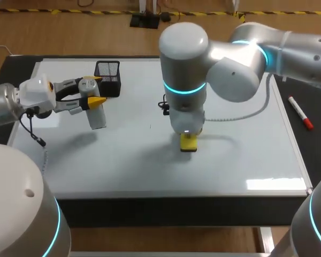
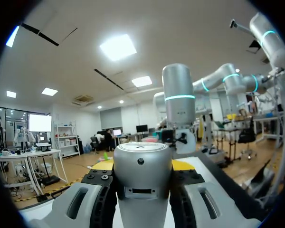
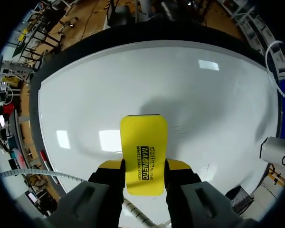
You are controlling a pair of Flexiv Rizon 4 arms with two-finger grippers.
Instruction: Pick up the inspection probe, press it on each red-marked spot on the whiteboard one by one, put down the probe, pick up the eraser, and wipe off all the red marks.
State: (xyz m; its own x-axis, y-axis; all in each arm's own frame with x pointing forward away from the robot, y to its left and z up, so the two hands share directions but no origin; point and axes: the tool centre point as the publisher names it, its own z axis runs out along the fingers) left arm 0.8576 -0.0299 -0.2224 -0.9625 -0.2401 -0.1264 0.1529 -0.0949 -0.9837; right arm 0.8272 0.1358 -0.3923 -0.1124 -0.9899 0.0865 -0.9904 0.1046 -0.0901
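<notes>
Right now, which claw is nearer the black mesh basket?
Left. The left claw, shut on the probe, is close beside the basket; the right claw holds the eraser on the whiteboard's middle, well away.

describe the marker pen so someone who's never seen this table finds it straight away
Start at the whiteboard covering most of the table. Just past its right edge, the marker lies alone on a dark strip of table. It is a slim white pen with a red cap, unlike the black mesh basket at the board's far left.
</notes>
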